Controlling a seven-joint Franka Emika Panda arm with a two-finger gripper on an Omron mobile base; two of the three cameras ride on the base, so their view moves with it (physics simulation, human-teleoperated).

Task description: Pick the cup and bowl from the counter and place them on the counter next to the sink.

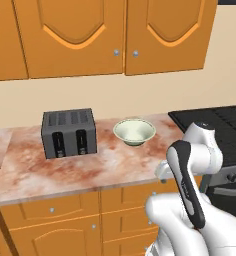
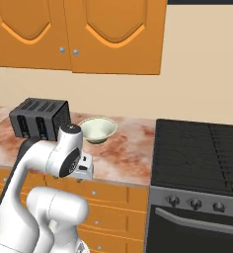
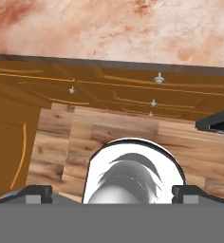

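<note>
The gripper (image 3: 112,192) hung wide open and empty before the counter (image 3: 133,28) edge; the bowl (image 1: 134,131) sat well beyond it.

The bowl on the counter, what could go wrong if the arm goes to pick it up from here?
1. The bowl sits close beside the toaster, so a reach from that side might bump the toaster.
2. The bowl is wide and shallow; the open gripper may slip off its rim.
3. The gripper hangs just in front of the counter, so it could catch the edge if lowered too soon.
</note>
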